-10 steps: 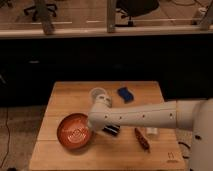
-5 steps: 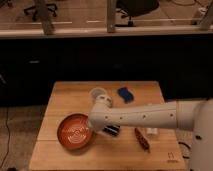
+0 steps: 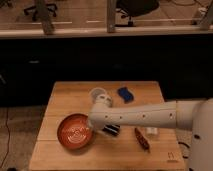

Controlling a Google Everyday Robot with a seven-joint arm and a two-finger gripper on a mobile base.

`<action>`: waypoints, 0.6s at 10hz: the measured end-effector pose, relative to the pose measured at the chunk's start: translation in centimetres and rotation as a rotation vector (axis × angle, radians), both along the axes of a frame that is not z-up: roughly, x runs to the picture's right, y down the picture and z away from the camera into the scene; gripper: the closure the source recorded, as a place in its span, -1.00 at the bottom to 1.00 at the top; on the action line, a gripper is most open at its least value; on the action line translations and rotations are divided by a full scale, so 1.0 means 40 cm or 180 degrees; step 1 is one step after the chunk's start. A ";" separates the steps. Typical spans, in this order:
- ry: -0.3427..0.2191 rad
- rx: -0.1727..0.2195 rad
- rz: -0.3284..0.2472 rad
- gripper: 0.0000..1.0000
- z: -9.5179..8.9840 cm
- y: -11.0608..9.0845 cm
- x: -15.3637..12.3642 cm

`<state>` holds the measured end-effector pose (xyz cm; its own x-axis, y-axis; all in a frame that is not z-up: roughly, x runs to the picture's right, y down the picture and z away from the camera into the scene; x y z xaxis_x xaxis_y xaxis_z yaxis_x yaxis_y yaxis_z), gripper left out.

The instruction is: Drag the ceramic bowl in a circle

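- The tool (image 3: 92,125) sits at the end of a pale arm (image 3: 145,115) that reaches in from the right across the wooden surface (image 3: 100,156).
- It is down at the right rim of the ceramic bowl (image 3: 72,133). The thick wrist above covers it, so though it is shut, I cannot tell whether it is gripping the rim.
- The bowl lies just to the left of the tool, in the front left part of the surface. It is upright, reddish-orange and glossy, with pale rings showing inside.
- A white cup (image 3: 98,93) stands just behind the tool, further from the front edge, partly hidden by the wrist.
- A blue block (image 3: 125,93) lies behind and to the right of the tool, beside the cup but apart from it.
- A small dark thing (image 3: 111,130) lies just to the right of the tool, under the arm. What it is cannot be made out.
- A long reddish-brown thing (image 3: 142,139) lies further right of the tool, near the front, with a small white thing (image 3: 151,131) just beside it.
- Well behind the tool, past the surface, stand office chairs (image 3: 131,6) on a light floor.
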<state>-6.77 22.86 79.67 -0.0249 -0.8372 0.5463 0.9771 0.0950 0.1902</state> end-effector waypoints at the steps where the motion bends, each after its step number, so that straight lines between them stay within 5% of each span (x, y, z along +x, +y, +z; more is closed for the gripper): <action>1: -0.0011 0.0000 -0.0018 1.00 0.000 0.001 -0.001; 6: -0.0067 0.0012 -0.0086 1.00 0.001 0.000 -0.011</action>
<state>-7.21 22.84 79.71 -0.0591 -0.8382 0.5421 0.9751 0.0678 0.2111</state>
